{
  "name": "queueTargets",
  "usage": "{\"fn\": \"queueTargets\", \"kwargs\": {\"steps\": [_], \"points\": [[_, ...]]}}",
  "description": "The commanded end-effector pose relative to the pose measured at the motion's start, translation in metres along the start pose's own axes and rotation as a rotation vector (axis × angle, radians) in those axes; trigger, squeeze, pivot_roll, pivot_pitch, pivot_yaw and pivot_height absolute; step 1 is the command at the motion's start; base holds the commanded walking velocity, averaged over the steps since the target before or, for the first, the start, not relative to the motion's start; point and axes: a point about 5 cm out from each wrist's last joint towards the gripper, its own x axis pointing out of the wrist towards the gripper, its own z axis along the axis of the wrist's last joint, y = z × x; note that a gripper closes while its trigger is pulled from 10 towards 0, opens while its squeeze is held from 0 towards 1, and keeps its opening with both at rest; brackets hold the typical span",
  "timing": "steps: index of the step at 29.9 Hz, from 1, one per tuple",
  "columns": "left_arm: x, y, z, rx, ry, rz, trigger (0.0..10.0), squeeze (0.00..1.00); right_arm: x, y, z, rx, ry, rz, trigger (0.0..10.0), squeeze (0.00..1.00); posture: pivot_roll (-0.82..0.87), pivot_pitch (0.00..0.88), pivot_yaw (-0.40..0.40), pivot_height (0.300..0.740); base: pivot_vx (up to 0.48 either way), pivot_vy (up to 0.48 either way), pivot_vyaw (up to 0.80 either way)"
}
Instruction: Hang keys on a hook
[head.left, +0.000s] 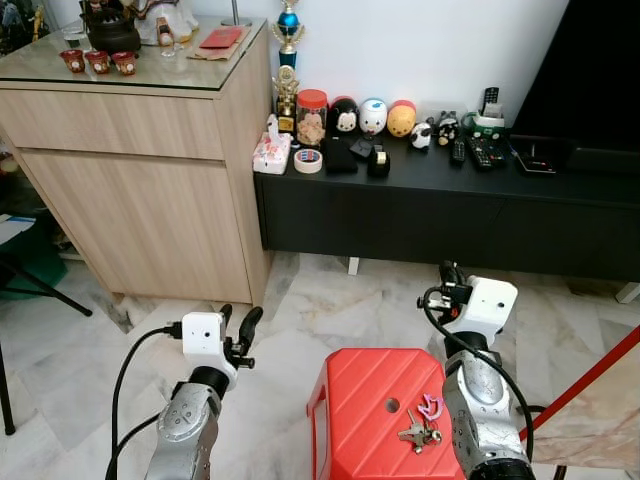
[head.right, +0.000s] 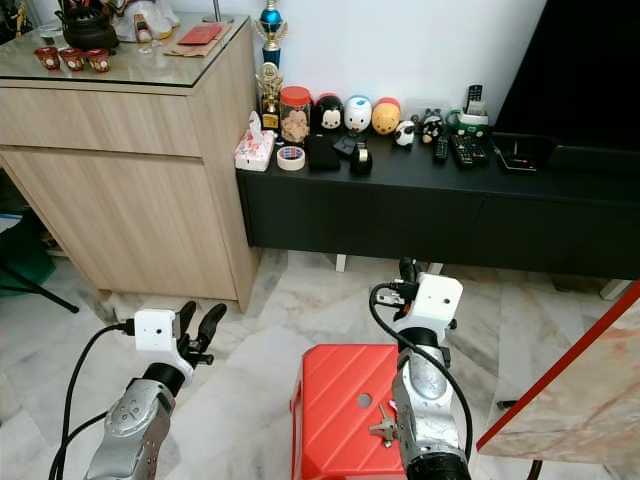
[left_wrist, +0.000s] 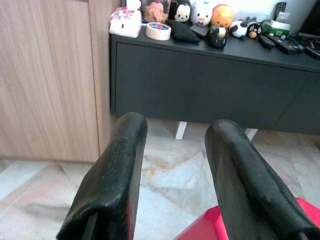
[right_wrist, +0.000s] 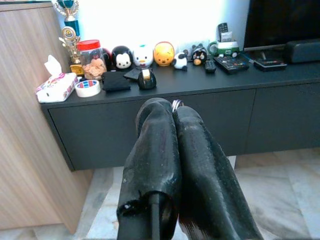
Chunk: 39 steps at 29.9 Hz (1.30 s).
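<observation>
A bunch of keys (head.left: 419, 434) with a pink ring (head.left: 431, 406) lies on the top of a red plastic stool (head.left: 365, 400), beside my right forearm. My right gripper (head.left: 452, 272) is raised above the stool's far edge and points at the black console. Its fingers (right_wrist: 157, 150) are pressed shut, and a small silver glint shows at their tips; I cannot tell what it is. To the left of the stool, over the marble floor, my left gripper (head.left: 238, 325) is held up open, with nothing between its fingers (left_wrist: 120, 170).
A wooden cabinet (head.left: 140, 190) with a glass top stands at the left. A low black console (head.left: 450, 205) runs along the wall and carries toys, a tape roll (head.left: 308, 160), a tissue box and remotes. A red bar (head.left: 590, 380) slants at the right.
</observation>
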Motion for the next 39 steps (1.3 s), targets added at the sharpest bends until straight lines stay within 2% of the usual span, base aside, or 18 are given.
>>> {"fn": "queueTargets", "kwargs": {"steps": [1,5,18,39], "points": [[0.001,-0.0027,0.0004,-0.002,-0.005,-0.012,10.0,0.0,0.0008,0.0023,-0.0012,0.008,0.015,0.0,10.0,0.0,0.1,0.0,-0.061,0.74,0.0,0.0,0.0],[0.002,-0.0017,0.0024,0.0,-0.013,-0.008,10.0,0.0,0.0031,0.0087,-0.0013,0.016,0.022,0.011,10.0,0.0,0.1,0.0,-0.061,0.74,0.0,0.0,0.0],[0.0044,-0.0036,0.0043,-0.009,-0.025,0.003,10.0,0.0,0.0098,0.011,0.0041,-0.001,0.017,0.029,10.0,0.0,0.1,0.026,-0.072,0.74,0.0,0.0,0.0],[0.0044,-0.0015,0.0064,-0.002,-0.032,0.008,10.0,0.0,0.0076,0.0085,-0.0029,-0.012,0.053,0.026,10.0,0.0,0.1,0.032,-0.065,0.74,-0.306,0.0,0.0]]}}
